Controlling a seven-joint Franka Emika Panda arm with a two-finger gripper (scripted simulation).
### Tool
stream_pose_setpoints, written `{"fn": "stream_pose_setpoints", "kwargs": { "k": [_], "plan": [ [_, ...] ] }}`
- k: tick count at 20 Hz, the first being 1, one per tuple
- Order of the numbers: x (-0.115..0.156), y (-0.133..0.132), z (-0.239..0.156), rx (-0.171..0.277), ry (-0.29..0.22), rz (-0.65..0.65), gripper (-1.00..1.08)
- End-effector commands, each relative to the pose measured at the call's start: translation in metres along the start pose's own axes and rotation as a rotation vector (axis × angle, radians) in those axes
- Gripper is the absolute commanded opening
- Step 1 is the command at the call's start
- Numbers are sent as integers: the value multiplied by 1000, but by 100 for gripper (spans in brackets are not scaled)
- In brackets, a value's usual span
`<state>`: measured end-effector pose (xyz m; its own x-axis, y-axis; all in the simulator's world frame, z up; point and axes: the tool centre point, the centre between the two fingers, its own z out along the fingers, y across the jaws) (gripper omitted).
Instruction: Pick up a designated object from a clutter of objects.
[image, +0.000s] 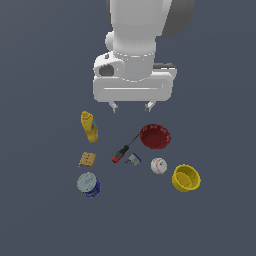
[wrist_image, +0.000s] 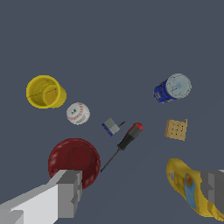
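The designated object, a tiny grey-white piece with a dark blue part (image: 133, 159), lies on the floor between the red-handled screwdriver (image: 125, 148) and the white baseball (image: 159, 165). It also shows in the wrist view (wrist_image: 111, 127), beside the screwdriver (wrist_image: 124, 143) and the baseball (wrist_image: 78, 113). My gripper (image: 132, 106) hangs open and empty, well above the clutter and farther back than the piece. Its grey fingers (wrist_image: 70, 192) frame the wrist view's lower corners.
Around the piece lie a red bowl (image: 155, 136), a yellow cup (image: 186, 178), a yellow bottle (image: 89, 126), a tan cracker square (image: 87, 159) and a blue-white can (image: 88, 184). In the wrist view the bowl (wrist_image: 74, 161) sits by one finger, the bottle (wrist_image: 189, 186) by the other.
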<state>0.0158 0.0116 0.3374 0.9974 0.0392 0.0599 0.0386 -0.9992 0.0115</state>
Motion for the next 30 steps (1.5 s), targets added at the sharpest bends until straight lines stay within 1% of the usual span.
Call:
{"fn": "stream_pose_setpoints", "kwargs": {
  "k": [1, 10, 17, 24, 30],
  "plan": [
    [0, 0, 0, 0, 0, 0, 100],
    [0, -11, 7, 19, -19, -39, 100],
    [0, -11, 9, 20, -20, -32, 100],
    [5, -12, 27, 22, -23, 31, 100],
    [12, -13, 56, 25, -29, 134, 100]
  ]
}}
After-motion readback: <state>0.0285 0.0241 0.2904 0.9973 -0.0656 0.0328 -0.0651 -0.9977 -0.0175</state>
